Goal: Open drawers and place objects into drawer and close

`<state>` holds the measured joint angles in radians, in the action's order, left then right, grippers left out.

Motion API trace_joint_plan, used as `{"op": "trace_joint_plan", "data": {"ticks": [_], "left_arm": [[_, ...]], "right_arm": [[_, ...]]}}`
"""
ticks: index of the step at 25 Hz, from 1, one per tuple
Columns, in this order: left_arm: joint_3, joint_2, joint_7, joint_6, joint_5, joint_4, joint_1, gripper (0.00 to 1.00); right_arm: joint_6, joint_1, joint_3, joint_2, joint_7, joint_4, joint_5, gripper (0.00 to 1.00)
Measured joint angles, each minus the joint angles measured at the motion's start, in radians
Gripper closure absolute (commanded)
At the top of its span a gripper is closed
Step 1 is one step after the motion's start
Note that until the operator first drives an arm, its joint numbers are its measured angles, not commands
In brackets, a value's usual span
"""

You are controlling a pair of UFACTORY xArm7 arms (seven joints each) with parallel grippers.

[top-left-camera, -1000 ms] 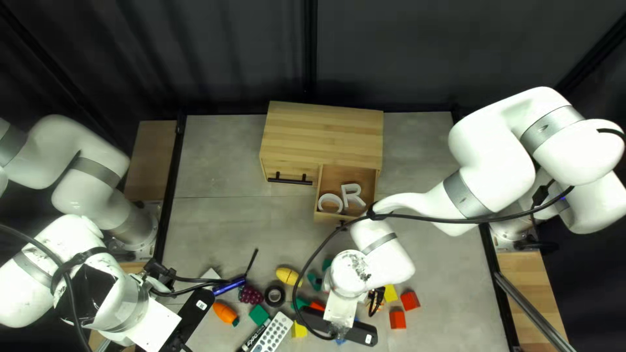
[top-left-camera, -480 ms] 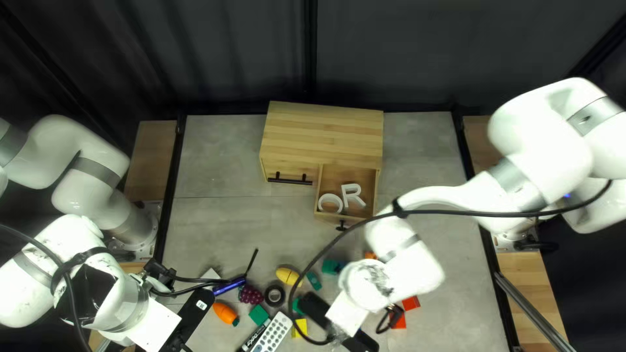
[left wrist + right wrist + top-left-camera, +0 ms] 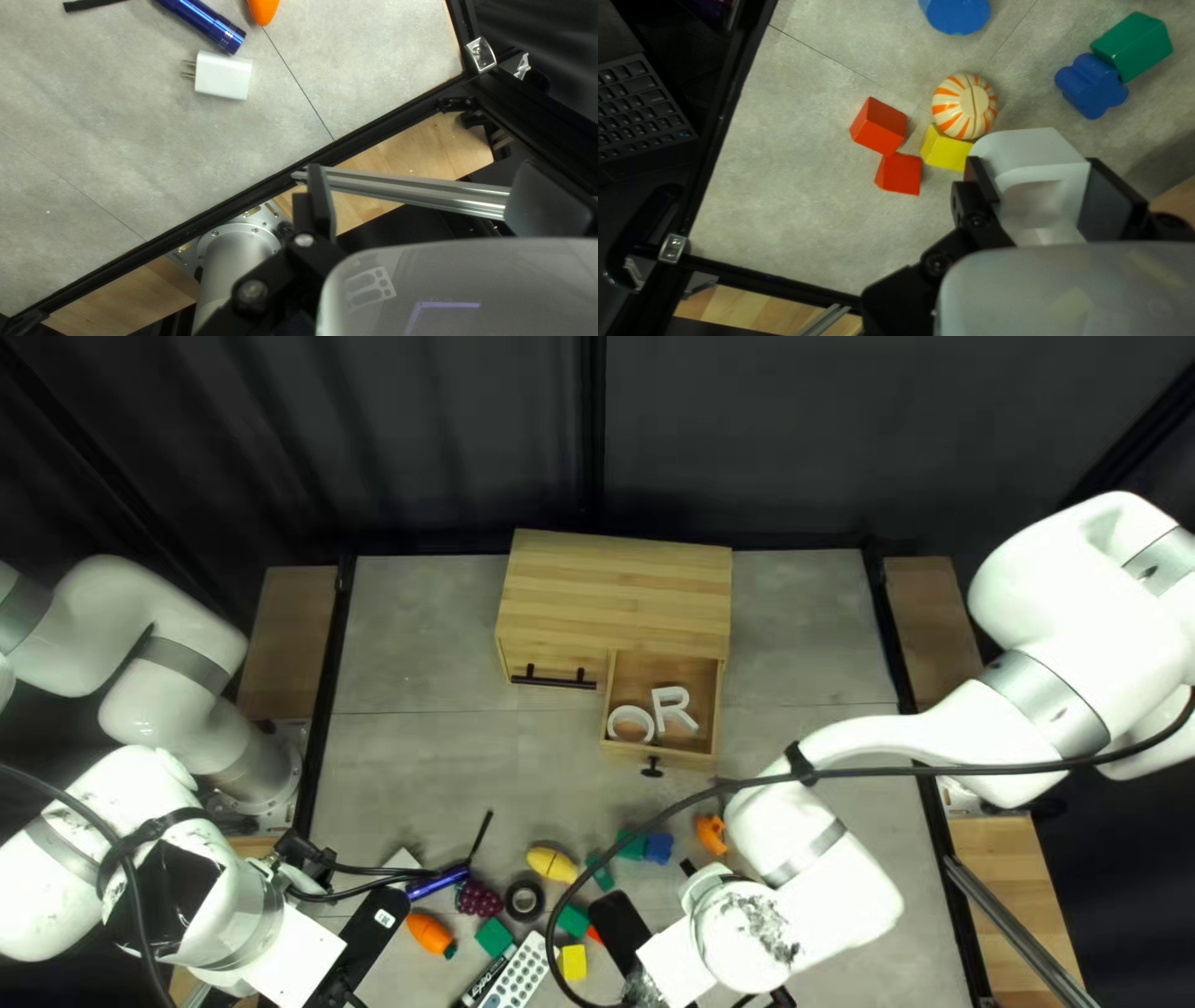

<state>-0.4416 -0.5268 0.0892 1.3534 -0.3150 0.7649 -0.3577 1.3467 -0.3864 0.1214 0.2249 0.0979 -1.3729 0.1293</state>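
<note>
My left gripper [image 3: 371,931] is over the near left of the table; in the left wrist view this gripper [image 3: 423,186] stands wide open and empty. My right gripper [image 3: 620,926] is near the table's front edge; its fingertips are hidden from above. In the right wrist view the gripper [image 3: 1036,193] is shut on a white hollow piece [image 3: 1033,146], beside a yellow block [image 3: 946,149]. The wooden cabinet [image 3: 616,591] has its right drawer [image 3: 716,691] pulled out, holding a white letter R [image 3: 674,709] and a white ring-like letter [image 3: 631,723]. Its black-handled left drawer [image 3: 538,663] is closed.
A striped round toy [image 3: 965,106] and two red blocks [image 3: 881,124] lie near my right gripper. Ahead of my left gripper are a white charger [image 3: 223,76] and a blue flashlight [image 3: 208,26]. A remote [image 3: 520,973] and a black tape roll [image 3: 524,901] lie between the grippers.
My right arm has swung toward the right of the top left view, its gripper turning and uncovering toys and the drawer's front knob. The left arm has stayed still.
</note>
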Motion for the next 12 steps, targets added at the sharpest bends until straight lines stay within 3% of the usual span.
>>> {"op": "trace_joint_plan", "data": {"ticks": [12], "left_arm": [[0.0, 0.0, 0.0, 0.0, 0.0, 0.0, 0.0, 0.0]], "right_arm": [[0.075, 0.056, -0.075, -0.085, 0.113, 0.036, 0.065, 1.0]]}}
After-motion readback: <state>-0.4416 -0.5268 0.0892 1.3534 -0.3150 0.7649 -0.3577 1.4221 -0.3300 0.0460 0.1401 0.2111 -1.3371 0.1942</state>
